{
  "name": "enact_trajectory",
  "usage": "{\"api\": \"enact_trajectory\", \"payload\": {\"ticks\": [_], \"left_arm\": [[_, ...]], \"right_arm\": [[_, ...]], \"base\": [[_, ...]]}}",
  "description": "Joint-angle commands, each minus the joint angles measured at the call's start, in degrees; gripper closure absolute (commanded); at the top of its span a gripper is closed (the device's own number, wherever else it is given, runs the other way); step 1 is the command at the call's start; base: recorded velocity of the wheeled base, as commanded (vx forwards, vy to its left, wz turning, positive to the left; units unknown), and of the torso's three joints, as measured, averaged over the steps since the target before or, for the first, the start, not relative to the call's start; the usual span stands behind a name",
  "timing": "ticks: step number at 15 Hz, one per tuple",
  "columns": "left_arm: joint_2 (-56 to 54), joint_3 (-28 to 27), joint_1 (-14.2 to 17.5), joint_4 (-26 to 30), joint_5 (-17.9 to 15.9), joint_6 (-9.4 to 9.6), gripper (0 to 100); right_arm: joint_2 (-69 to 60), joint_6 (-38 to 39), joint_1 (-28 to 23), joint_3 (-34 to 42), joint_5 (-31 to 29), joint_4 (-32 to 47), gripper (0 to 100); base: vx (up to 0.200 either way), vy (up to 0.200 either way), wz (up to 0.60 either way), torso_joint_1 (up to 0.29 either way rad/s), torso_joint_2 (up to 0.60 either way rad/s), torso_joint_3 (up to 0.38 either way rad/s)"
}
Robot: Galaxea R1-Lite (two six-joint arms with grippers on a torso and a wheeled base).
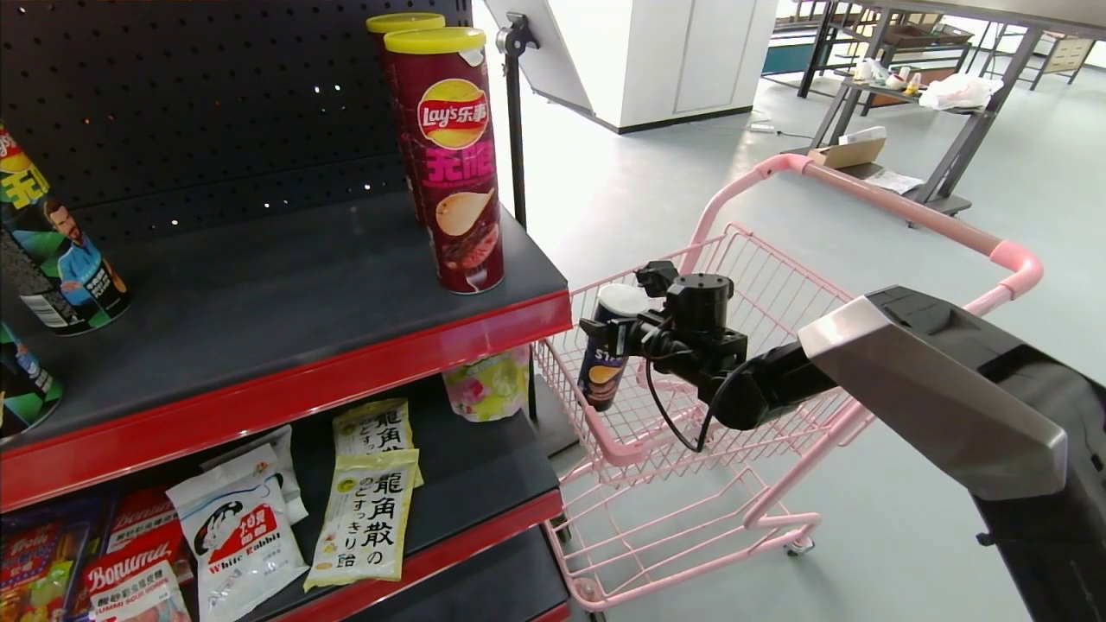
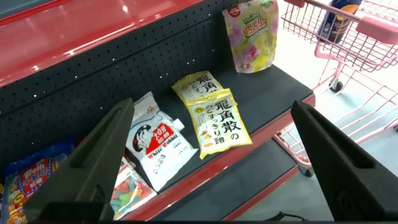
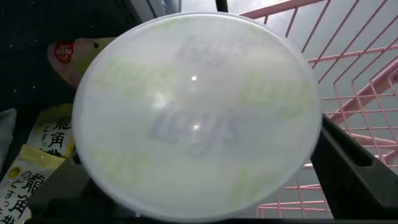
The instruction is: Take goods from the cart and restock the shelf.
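My right gripper (image 1: 615,335) is open around a dark blue chip can (image 1: 603,367) with a white lid (image 3: 199,112), standing upright in the front corner of the pink cart (image 1: 760,246), just right of the shelf. The same can (image 2: 339,14) and cart (image 2: 373,31) appear far off in the left wrist view. The dark upper shelf board (image 1: 285,294) with its red edge carries two tall maroon chip cans (image 1: 454,164) near its right end. My left gripper (image 2: 211,109) is open with nothing between its fingers, in front of the lower shelf (image 2: 273,93).
Green-and-black cans (image 1: 69,259) stand at the upper shelf's left. The lower shelf holds yellow packets (image 1: 367,510), a white candy bag (image 1: 238,536) and a green pouch (image 1: 488,384). A thin black stand (image 1: 516,130) rises beside the shelf. Metal tables (image 1: 933,95) stand behind the cart.
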Motion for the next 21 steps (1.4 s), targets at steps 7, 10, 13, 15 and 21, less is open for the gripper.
{"api": "enact_trajectory", "payload": {"ticks": [7, 10, 13, 15, 21], "left_arm": [[0.1, 0.3, 0.0, 0.0, 0.0, -0.01, 0], [0.1, 0.1, 0.0, 0.0, -0.2, -0.01, 0], [0.1, 0.4, 0.0, -0.1, -1.7, -0.01, 0], [0.1, -0.5, 0.0, 0.0, -2.3, -0.1, 0], [10.3, -8.7, -0.2, 2.7, -3.0, -0.1, 0]], "right_arm": [[2.2, 0.0, 0.0, -2.3, -0.5, -0.1, 100], [-7.3, -0.3, 0.9, 6.3, -0.9, 0.3, 100], [-24.5, -4.2, -0.3, 19.9, -1.0, -0.1, 100], [-35.4, -5.8, -2.8, 27.8, -1.2, 0.3, 100], [-72.4, -8.8, -7.7, 43.6, -2.6, 30.9, 100]], "base": [[0.0, 0.0, 0.0, 0.0, 0.0, 0.0], [0.0, 0.0, 0.0, 0.0, 0.0, 0.0], [0.0, 0.0, 0.0, 0.0, 0.0, 0.0], [0.0, 0.0, 0.0, 0.0, 0.0, 0.0], [0.0, 0.0, 0.0, 0.0, 0.0, 0.0]]}}
